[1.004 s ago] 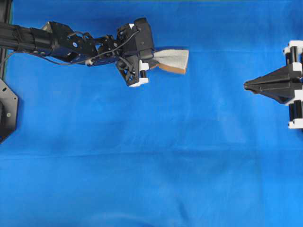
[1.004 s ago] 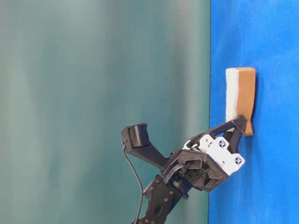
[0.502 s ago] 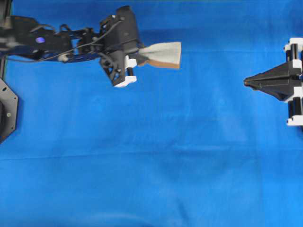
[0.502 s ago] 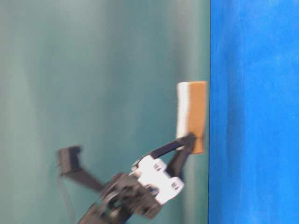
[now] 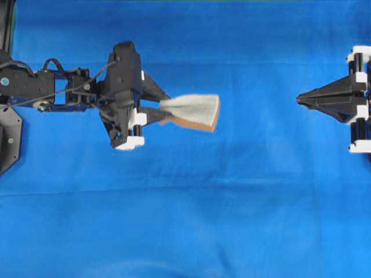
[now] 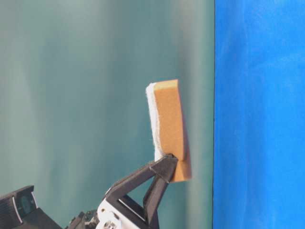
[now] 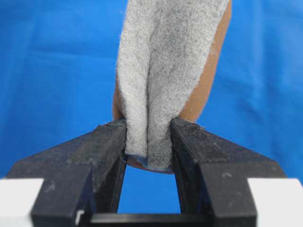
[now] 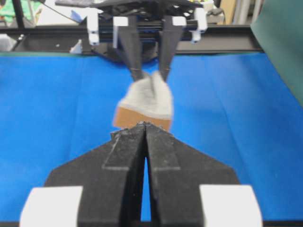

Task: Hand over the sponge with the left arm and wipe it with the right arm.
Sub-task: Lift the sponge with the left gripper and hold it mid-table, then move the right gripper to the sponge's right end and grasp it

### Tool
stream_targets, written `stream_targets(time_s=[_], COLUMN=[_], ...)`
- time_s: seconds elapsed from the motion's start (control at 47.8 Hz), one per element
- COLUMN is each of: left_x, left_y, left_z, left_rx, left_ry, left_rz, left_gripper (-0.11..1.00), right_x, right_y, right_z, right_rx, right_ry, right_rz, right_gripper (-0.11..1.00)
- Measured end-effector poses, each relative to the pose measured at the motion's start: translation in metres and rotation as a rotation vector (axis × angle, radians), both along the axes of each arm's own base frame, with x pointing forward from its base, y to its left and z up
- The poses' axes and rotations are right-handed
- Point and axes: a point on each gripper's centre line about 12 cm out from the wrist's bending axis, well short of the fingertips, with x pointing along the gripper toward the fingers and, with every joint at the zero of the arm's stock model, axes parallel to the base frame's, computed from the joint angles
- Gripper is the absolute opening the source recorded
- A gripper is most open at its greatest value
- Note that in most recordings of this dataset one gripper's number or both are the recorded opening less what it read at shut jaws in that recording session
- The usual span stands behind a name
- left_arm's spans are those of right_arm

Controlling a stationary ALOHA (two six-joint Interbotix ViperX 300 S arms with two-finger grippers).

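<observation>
Sponge (image 7: 165, 71): pinched at one end between left gripper (image 7: 147, 142) fingers, held above the blue cloth (image 5: 232, 202).
Right gripper (image 8: 145, 132): fingers pressed together, nothing held.

You see the sponge (image 7: 163, 71) with a fuzzy grey-white felt-like top and a matt orange foam underside (image 6: 169, 121). The left gripper's (image 7: 147, 142) fingers (image 7: 102, 142) look like matt black, slightly grainy plastic. The blue table cover (image 5: 232, 202) looks like smooth, faintly creased cloth.
</observation>
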Motion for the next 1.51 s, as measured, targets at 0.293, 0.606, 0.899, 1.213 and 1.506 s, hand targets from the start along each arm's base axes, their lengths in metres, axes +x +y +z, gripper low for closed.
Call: stream_targets(time_s=[0.293,0.606,0.899,1.213,1.506], left_x=[0.000,0.000,0.000,0.000,0.000], left_y=[-0.002,-0.002,-0.002,-0.002,-0.002], left_z=[0.000,0.001,0.001,0.000,0.000], left_rx=[0.003,0.008,0.016,0.019,0.019], left_ry=[0.000,-0.001,0.000,0.003,0.001], left_rz=[-0.008,-0.010,-0.015,-0.016,-0.015], left_gripper=[0.24,0.24,0.24,0.24,0.24], right_x=[0.012,0.055,0.109,0.159,0.183], right_y=[-0.001,0.001,0.005,-0.002,-0.009], right_z=[0.006,0.009,0.001,-0.018,-0.048], right_rx=[0.038,0.057,0.061,0.072,0.085], right_ry=[0.005,0.074,0.182,0.299,0.413], right_rz=[-0.003,0.013,0.029,0.010,-0.010], right_gripper=[0.00,0.65,0.74,0.74,0.74])
